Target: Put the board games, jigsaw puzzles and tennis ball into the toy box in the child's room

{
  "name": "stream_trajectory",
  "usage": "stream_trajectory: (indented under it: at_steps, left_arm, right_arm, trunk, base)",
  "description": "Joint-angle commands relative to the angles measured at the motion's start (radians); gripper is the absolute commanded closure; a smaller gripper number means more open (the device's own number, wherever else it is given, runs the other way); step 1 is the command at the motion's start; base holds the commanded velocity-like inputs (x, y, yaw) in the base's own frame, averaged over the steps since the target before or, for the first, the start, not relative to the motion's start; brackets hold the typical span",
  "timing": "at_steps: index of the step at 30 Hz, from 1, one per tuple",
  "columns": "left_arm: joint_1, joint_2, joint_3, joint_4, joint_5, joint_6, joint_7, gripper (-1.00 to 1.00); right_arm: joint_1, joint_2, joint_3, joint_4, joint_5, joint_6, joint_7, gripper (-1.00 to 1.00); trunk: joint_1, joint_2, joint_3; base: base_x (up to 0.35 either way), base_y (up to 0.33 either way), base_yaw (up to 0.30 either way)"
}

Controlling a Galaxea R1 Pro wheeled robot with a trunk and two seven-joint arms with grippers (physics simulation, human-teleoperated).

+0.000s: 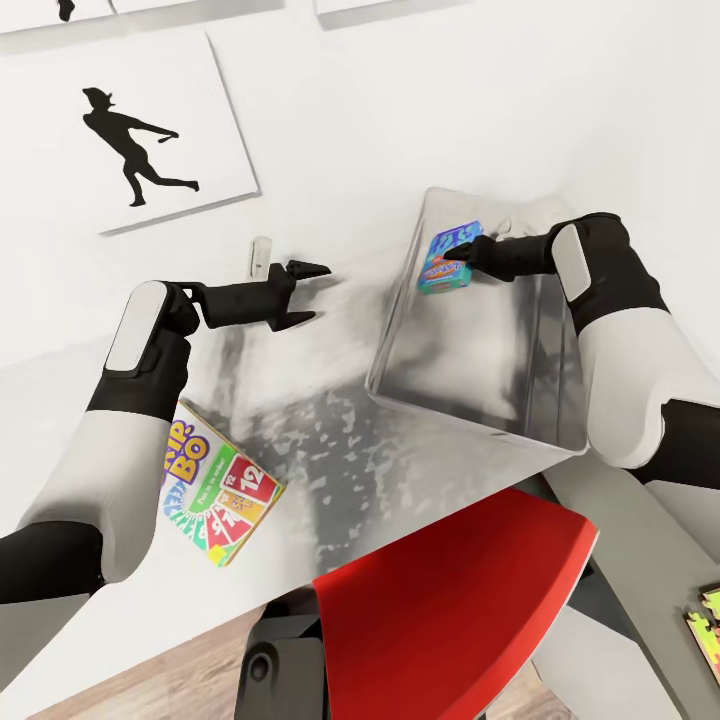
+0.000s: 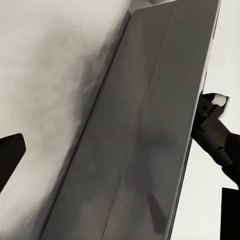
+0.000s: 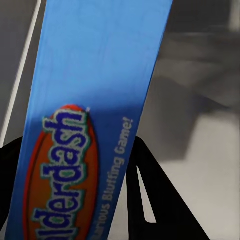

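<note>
A: Blue Balderdash board game (image 1: 449,257) pinched in right gripper (image 1: 462,261), hanging over toy box (image 1: 520,425), near its far-left wall, not yet resting on the floor inside. Long axis close to upright in head view, box top tilted toward the far wall

B: So next move, prob. straight down & release?

A: Likely; box interior directly beneath, no sideways travel judged necessary. Left gripper (image 1: 305,293) spread wide, holding nothing, above bare table (image 1: 330,450) just left of the box wall

B: And nearest to Skip-Bo game (image 1: 215,483)?

A: Left arm, by a clear margin; lying flat at near-left table edge, well apart from box
</note>
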Motion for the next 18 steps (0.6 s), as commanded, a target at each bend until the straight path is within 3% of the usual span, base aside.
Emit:
stream_trajectory:
  at_steps: [1, 15, 16, 18]
  left_arm:
    - [-0.001, 0.001, -0.002, -0.001, 0.01, 0.0, 0.01, -1.0]
    - [-0.001, 0.001, -0.002, -0.001, 0.01, 0.0, 0.01, -1.0]
    - [-0.001, 0.001, -0.002, -0.001, 0.01, 0.0, 0.01, -1.0]
    - [-0.001, 0.001, -0.002, -0.001, 0.01, 0.0, 0.01, -1.0]
  right_arm:
    - [-0.001, 0.0, -0.003, 0.0, -0.009, 0.007, -0.002, 1.0]
    - [0.0, 0.002, -0.002, 0.001, -0.009, 0.005, -0.002, 1.0]
    - [0.0, 0.002, -0.002, 0.001, -0.009, 0.005, -0.002, -1.0]
    - [0.0, 0.003, -0.001, 0.001, -0.009, 0.005, -0.002, -1.0]
  trunk:
    - [0.001, -0.002, -0.001]
    - [0.001, -0.002, -0.001]
    - [0.001, -0.002, -0.001]
    - [0.001, -0.002, -0.001]
  base:
    - [0.0, 0.0, 0.0]
    - [0.0, 0.0, 0.0]
    - [0.0, 0.0, 0.0]
    - [0.0, 0.0, 0.0]
